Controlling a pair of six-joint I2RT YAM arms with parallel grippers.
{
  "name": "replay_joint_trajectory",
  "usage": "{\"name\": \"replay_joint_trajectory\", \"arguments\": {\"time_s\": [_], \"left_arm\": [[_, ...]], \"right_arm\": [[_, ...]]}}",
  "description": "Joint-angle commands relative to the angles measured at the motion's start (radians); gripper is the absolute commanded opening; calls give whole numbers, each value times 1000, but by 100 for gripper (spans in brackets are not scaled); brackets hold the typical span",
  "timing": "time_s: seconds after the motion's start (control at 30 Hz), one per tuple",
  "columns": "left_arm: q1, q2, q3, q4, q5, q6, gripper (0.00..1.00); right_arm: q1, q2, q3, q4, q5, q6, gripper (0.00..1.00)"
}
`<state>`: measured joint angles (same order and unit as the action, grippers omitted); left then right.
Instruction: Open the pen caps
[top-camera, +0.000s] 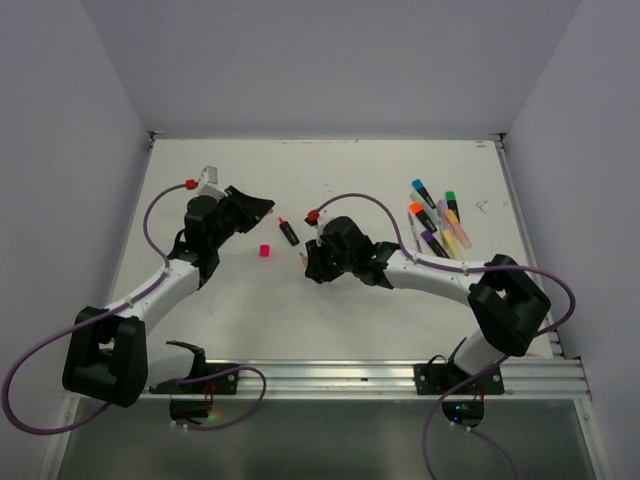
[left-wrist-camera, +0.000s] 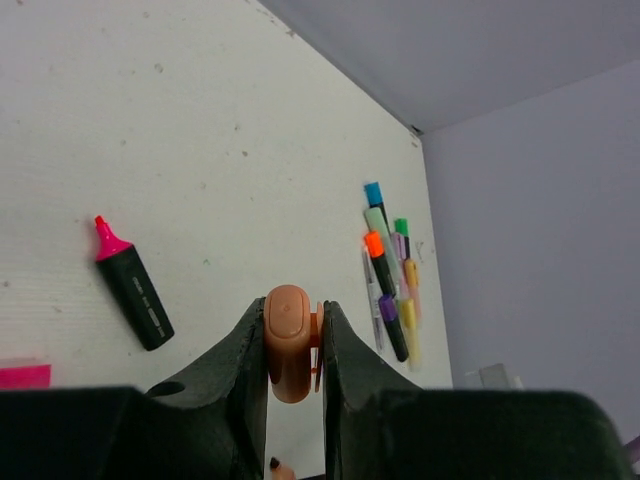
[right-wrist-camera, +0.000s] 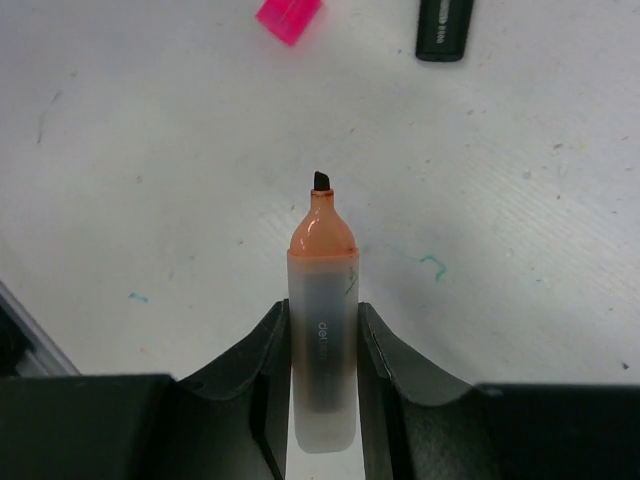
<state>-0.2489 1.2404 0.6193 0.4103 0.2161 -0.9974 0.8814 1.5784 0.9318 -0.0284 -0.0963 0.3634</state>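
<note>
Peach-orange stubby plastic cap (left-wrist-camera: 289, 345): smooth, rounded end, small clip on one side. It's off its pen, clamped btwn the left gripper (left-wrist-camera: 293, 312) fingers, clear of the table. Long axis runs along the fingers, rounded end out past the tips.

Frosted translucent highlighter body (right-wrist-camera: 322, 330), orange shoulder + dark chisel tip bare, is pinched by the right gripper (right-wrist-camera: 322, 318). Axis in line w/ the fingers, tip pointing away from them, over the white table (right-wrist-camera: 150, 200).

Hot-pink cap (top-camera: 264, 251) lies loose on the table near a black highlighter (top-camera: 288, 231) w/ exposed pink tip, not touching it.

Cluster of capped highlighters (top-camera: 437, 222) (blue, green, orange, purple, yellow caps) lies at the table's right side, roughly parallel. Table surface matte, scuffed, few ink marks.
</note>
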Motion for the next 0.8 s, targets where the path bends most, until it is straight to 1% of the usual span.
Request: {"name": "replay_joint_trajectory", "arguments": {"time_s": [0.0,0.03,0.1,0.13,0.2,0.33,0.37,0.43,0.5,0.6,0.77], "left_arm": [[3,-27,51,-186,-73,129,0],[3,-32,48,-215,-99,149,0],[3,-56,28,-293,-165,207,0],[5,-67,19,-335,-188,239,0],[3,-94,-3,-364,-245,264,0],[7,-90,-7,-409,-285,312,0],[8,-81,2,-444,-294,313,0],[13,-30,11,-458,-291,330,0],[14,48,42,-485,-291,336,0],[16,123,54,-507,-296,339,0],[16,157,27,-485,-305,333,0]], "right_arm": [[-28,75,139,-126,168,9,0],[-38,101,169,-164,179,0,0],[-64,168,235,-166,179,-26,0],[-73,195,299,-180,179,-46,0],[-97,274,364,-212,194,-66,0],[-153,382,482,-209,135,-83,0],[-168,403,536,-217,127,-90,0],[-171,472,625,-246,124,-128,0],[-171,514,674,-272,124,-145,0],[-173,577,739,-284,112,-168,0],[-173,660,823,-301,99,-179,0]]}}
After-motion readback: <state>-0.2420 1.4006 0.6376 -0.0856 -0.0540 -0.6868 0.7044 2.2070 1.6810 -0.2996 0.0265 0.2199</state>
